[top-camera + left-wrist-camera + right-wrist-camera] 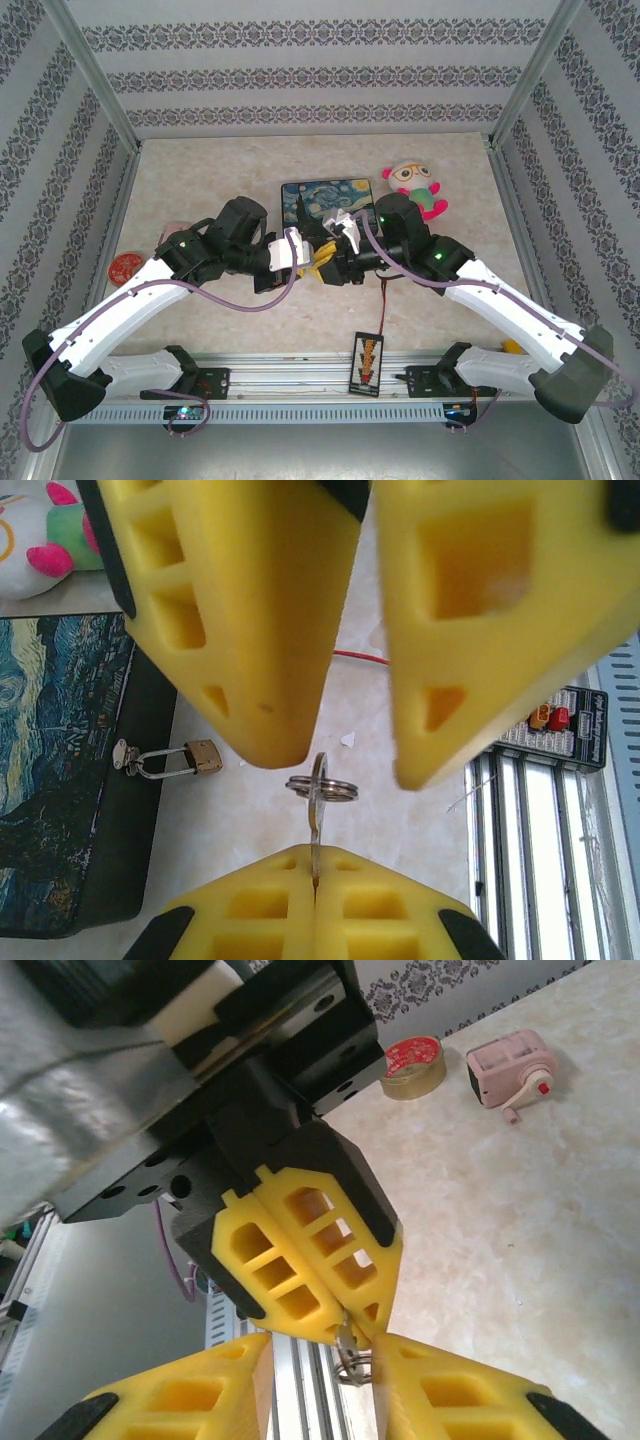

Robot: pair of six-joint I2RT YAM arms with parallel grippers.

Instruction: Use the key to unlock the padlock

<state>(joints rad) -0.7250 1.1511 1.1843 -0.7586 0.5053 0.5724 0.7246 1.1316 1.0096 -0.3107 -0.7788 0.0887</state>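
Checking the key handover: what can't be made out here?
Key blade: left wrist view, buried in the shut jaws of the left gripper.
Padlock keyhole: left wrist view, too small.
Key ring touching the right gripper or not: right wrist view, too small and blurred.

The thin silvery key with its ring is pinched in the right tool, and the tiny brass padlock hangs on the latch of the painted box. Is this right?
Only the arm is wrong: the left tool pinches the thin silvery key, as the left wrist view shows. The tiny brass padlock does hang on the latch of the painted box.
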